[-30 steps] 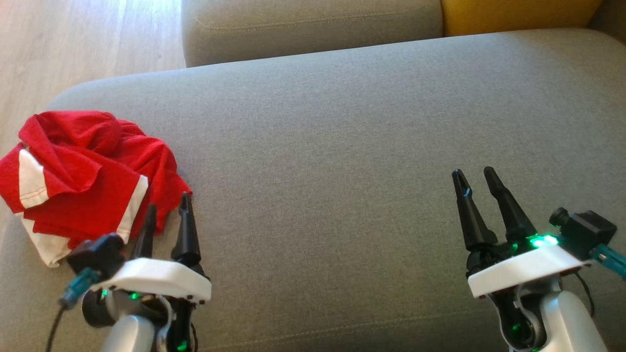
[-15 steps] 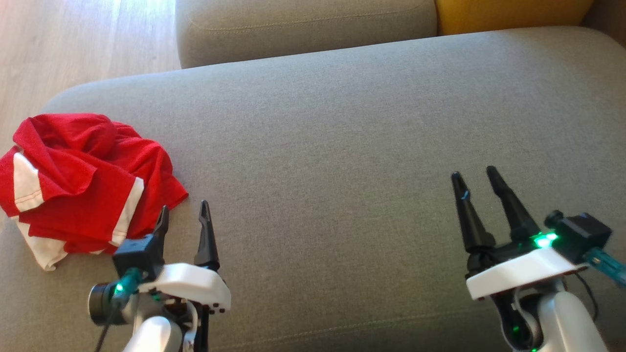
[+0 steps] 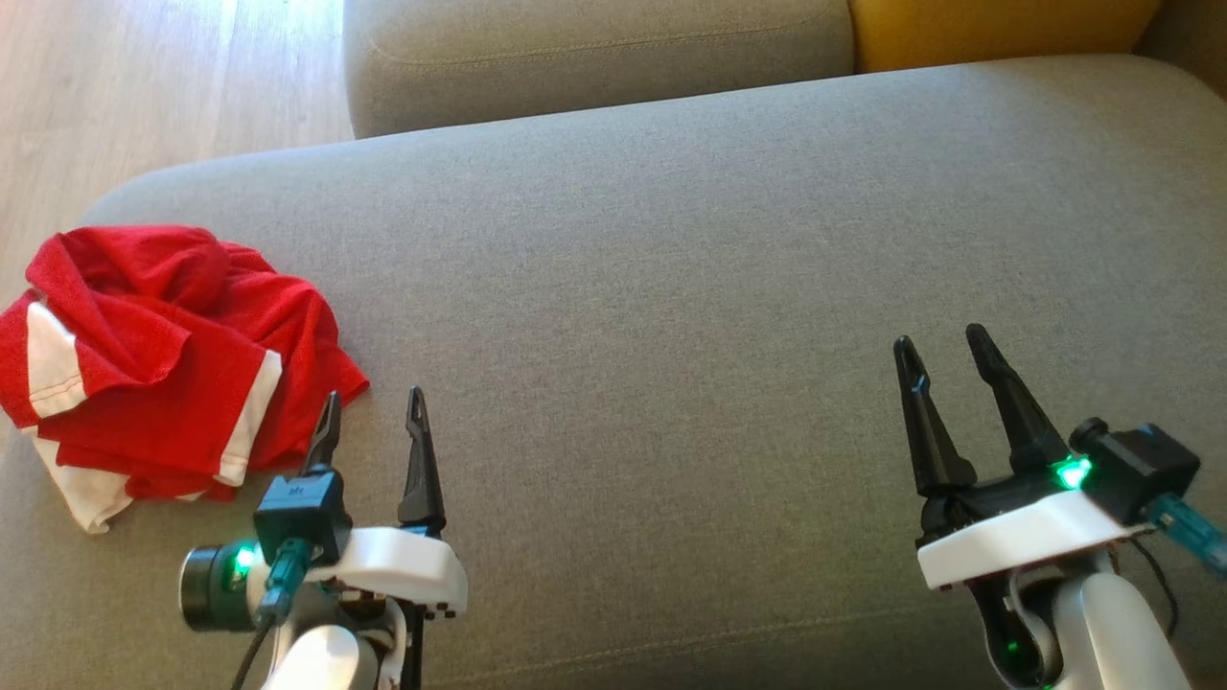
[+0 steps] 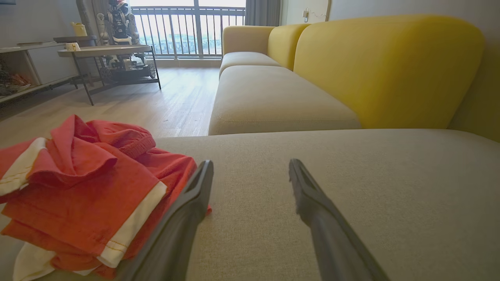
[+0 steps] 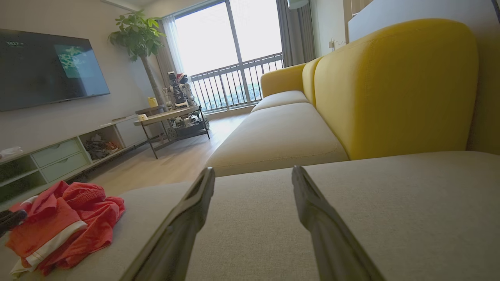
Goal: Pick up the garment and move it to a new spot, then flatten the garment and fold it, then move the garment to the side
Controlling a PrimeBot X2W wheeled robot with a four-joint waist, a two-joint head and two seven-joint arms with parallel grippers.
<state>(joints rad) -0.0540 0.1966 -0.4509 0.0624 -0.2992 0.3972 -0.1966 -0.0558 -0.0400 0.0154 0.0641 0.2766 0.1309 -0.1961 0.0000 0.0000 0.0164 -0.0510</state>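
**Red garment heaped at the cushion's left end, both grippers spread and empty**

The broad grey cushion (image 3: pixel 671 240) spans the head view and carries everything else. Past its far edge lie a second grey cushion (image 3: pixel 594 57) and a yellow backrest (image 3: pixel 997 29). Pale wooden floor (image 3: pixel 144 86) runs off its far-left corner. The red garment (image 3: pixel 163 364), banded in white, sits crumpled in a heap on the cushion's left end, with a white-edged fold reaching the near-left rim. The left gripper (image 3: pixel 374 393) hangs over the cushion's near-left part, just beside the garment's right hem. Its two dark fingers stand apart with nothing between them. In the left wrist view one finger (image 4: pixel 187 210) overlaps the cloth's edge, and whether it touches cannot be told. The right gripper (image 3: pixel 939 334) is over the cushion's near-right part, well apart from the garment, its fingers likewise spread and empty.
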